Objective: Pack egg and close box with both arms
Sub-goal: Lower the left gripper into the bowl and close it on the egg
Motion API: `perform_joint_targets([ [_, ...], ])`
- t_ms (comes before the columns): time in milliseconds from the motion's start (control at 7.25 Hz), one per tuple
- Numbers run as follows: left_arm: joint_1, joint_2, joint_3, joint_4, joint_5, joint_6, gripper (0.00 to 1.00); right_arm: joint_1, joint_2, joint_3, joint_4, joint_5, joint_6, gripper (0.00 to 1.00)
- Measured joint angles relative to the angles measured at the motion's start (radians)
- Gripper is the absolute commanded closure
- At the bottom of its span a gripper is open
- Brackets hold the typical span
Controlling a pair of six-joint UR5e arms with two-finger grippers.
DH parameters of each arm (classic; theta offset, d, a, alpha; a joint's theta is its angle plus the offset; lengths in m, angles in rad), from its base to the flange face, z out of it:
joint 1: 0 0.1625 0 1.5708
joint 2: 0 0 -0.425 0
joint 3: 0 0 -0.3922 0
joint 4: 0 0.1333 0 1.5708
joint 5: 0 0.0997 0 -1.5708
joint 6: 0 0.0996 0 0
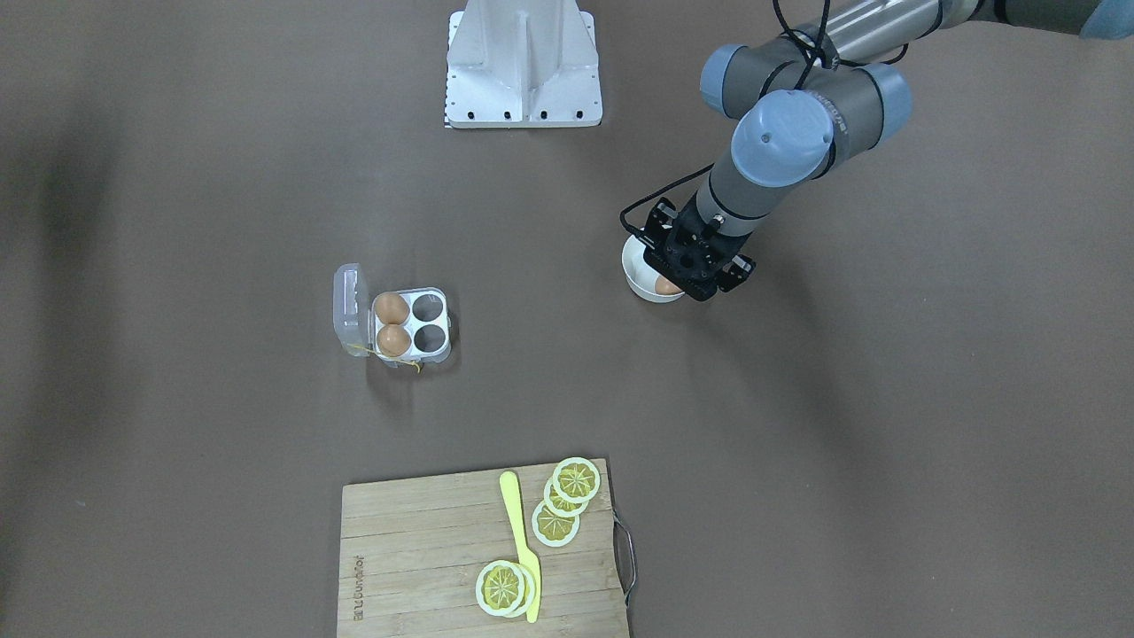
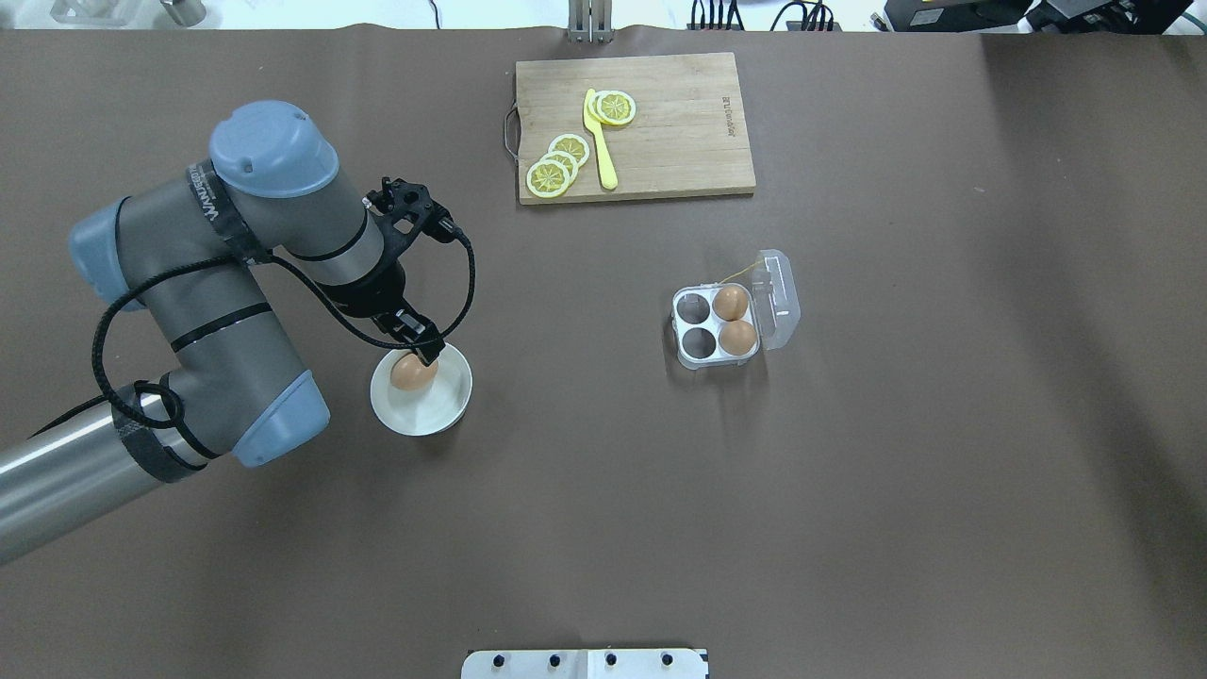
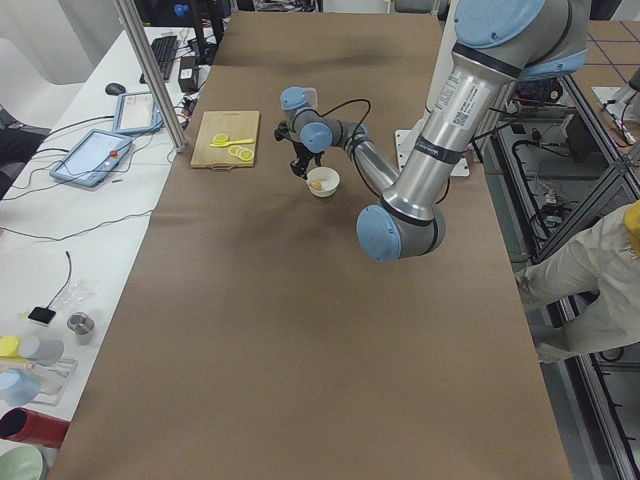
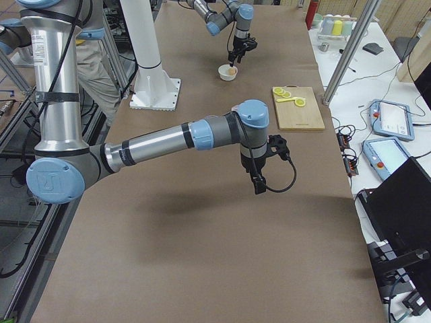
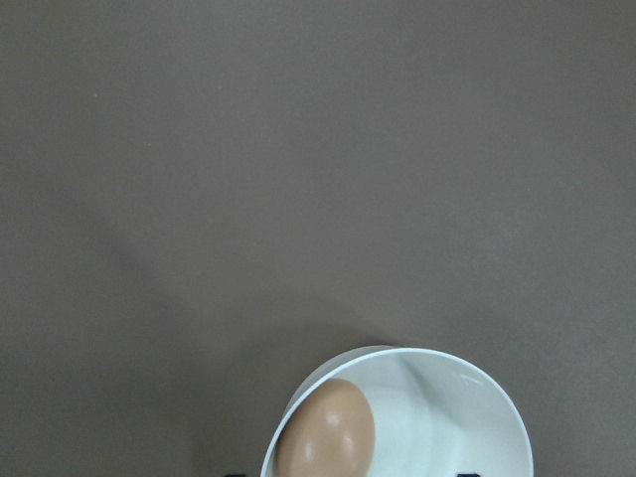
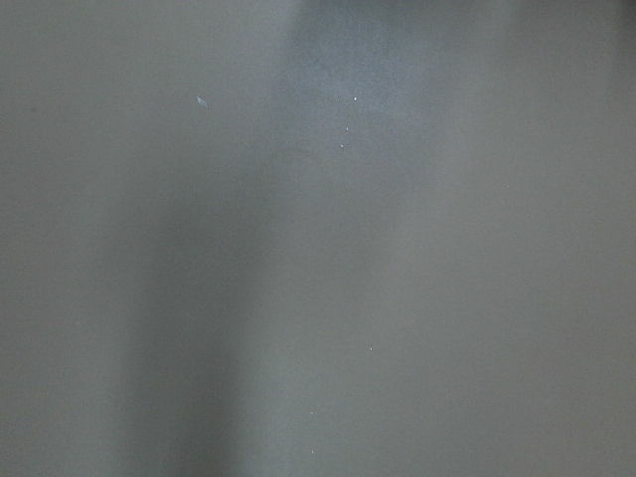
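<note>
L hand (image 2: 421, 345), jaws apart, above egg (image 2: 409, 373) in bowl (image 2: 445, 411); box (image 2: 699, 342) uncovered.

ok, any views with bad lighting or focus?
Right wrist-mounted: brown table cover reads hazy grey, featureless, one soft shadow band. Left wrist-mounted: sharp, but round white bowl and light-brown oval egg are cut by the bottom edge. Overhead exterior: even light, darker toward its right edge. Exterior front-facing: darker toward its left edge.

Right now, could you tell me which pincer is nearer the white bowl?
Left. The left pincer hangs directly over the bowl; the right pincer is over bare table, far away.
</note>
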Motion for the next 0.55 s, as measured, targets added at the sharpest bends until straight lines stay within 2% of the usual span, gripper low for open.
perform_joint_targets([
  [552,0.001,-0.010,0.025,-0.002,0.003,0.008,0.27,0.001,0.000,0.005,0.000,0.001,0.000,0.00],
])
